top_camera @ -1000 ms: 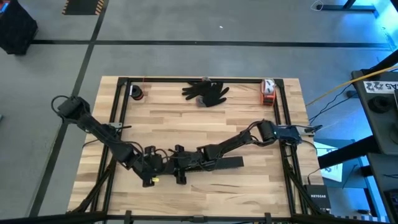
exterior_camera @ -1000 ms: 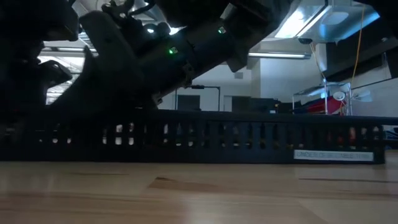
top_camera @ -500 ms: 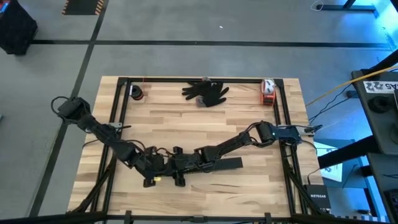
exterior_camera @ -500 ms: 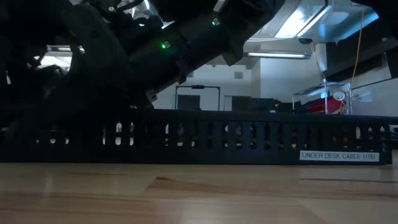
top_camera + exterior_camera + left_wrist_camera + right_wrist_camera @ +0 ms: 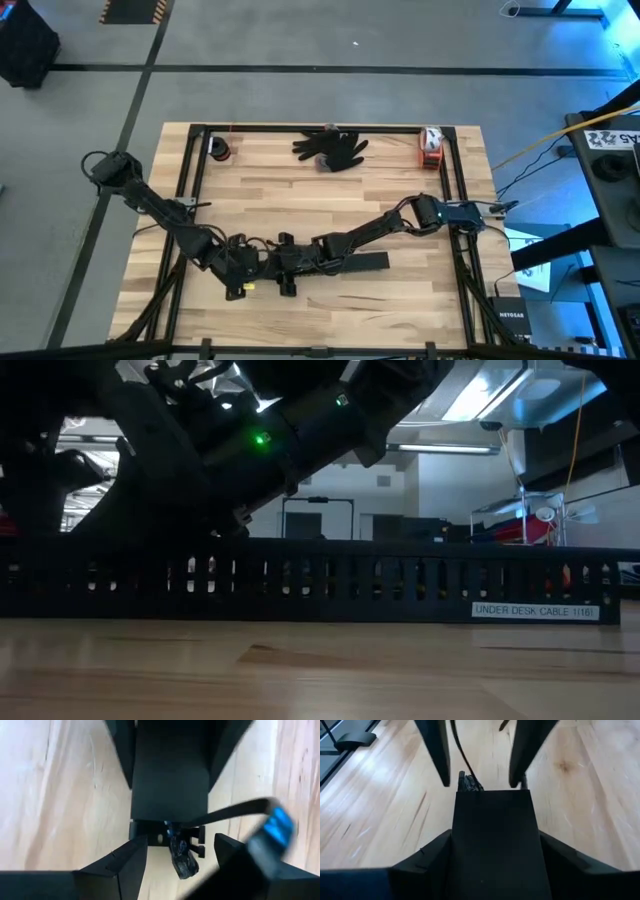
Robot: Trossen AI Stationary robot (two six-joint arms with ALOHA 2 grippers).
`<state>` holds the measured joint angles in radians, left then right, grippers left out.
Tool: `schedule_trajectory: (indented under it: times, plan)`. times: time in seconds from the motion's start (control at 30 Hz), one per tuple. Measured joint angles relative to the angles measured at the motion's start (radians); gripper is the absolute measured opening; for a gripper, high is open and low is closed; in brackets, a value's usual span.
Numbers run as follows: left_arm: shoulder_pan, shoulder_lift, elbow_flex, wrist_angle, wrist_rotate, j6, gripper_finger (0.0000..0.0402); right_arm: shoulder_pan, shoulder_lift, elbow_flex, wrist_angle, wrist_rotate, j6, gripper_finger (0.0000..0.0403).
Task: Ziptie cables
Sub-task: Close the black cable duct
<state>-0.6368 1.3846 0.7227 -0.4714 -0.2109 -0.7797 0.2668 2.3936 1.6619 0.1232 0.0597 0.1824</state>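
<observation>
Low view: slotted channel [image 5: 320, 580] blocks both arms behind.

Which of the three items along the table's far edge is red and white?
The small object at the far right corner. The black glove lies mid-edge, and the dark round item sits at the far left corner.

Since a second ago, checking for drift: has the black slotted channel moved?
Yes, slightly. In the low view the channel first slid right, then came back left, judged by its white label against the room behind.
</observation>
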Motion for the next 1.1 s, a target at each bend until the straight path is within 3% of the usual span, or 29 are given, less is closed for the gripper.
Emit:
schedule_trajectory:
  times: [0.27,0.4,0.63,0.87,1.1]
  plan:
    - [0.036,-0.015,-0.010,-0.031,0.128,0.009,0.0263,0.000,0.000,-0.001,0.000,-0.001,0.000,0.0230]
    - [0.028,-0.062,-0.009,-0.083,0.096,-0.018,0.0265,0.000,0.000,-0.001,0.000,-0.001,0.002,0.0230]
    - [0.004,-0.099,-0.009,-0.111,-0.097,0.037,0.0255,0.001,0.000,-0.002,0.001,-0.002,0.004,0.0230]
    - [0.010,-0.075,-0.031,0.012,-0.025,0.125,0.0255,0.001,0.000,-0.002,0.002,-0.003,0.005,0.0230]
    - [0.009,-0.074,-0.073,0.045,-0.002,0.056,0.0255,0.001,0.000,-0.002,0.001,0.000,0.006,0.0230]
